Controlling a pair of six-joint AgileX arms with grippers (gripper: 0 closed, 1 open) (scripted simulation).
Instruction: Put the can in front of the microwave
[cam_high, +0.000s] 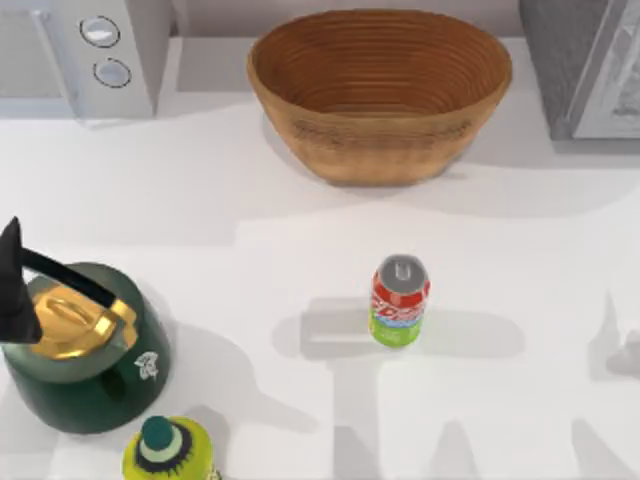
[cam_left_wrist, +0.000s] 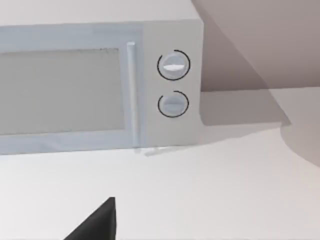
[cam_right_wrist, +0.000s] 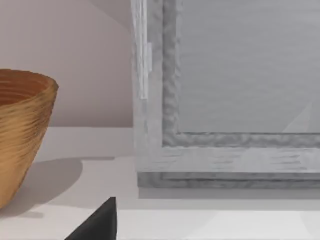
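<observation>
At the near edge of the worktop (cam_high: 300, 200), toward the left, a yellow-green bottle (cam_high: 168, 452) with a teal cap stands just beside a dark green kettle (cam_high: 85, 350) with a gold lid and a black handle. A black part of the left arm crosses the far-left edge over the kettle. Of the left end effector (cam_left_wrist: 97, 222), the left wrist view catches one dark fingertip low down, and whether it is open or closed cannot be told; nothing is seen in its hold. The right end effector (cam_right_wrist: 99, 222) likewise shows as one dark fingertip in the right wrist view, its opening impossible to judge and nothing seen in its grip.

Further in, right of centre, the can (cam_high: 399, 301) stands upright on the bare worktop, red above, lime-green below, silver top up, well apart from the kettle and bottle and touched by nothing.

Beyond it, near the back at the middle, sits a wide woven basket (cam_high: 380, 95). At the back left corner stands the microwave (cam_high: 90, 55), pale grey-white with two round dials one above the other beside its door; the worktop in front of it is bare, and the can is well away from it. At the back right corner stands a darker speckled grey appliance (cam_high: 585, 70), just beside the basket.
</observation>
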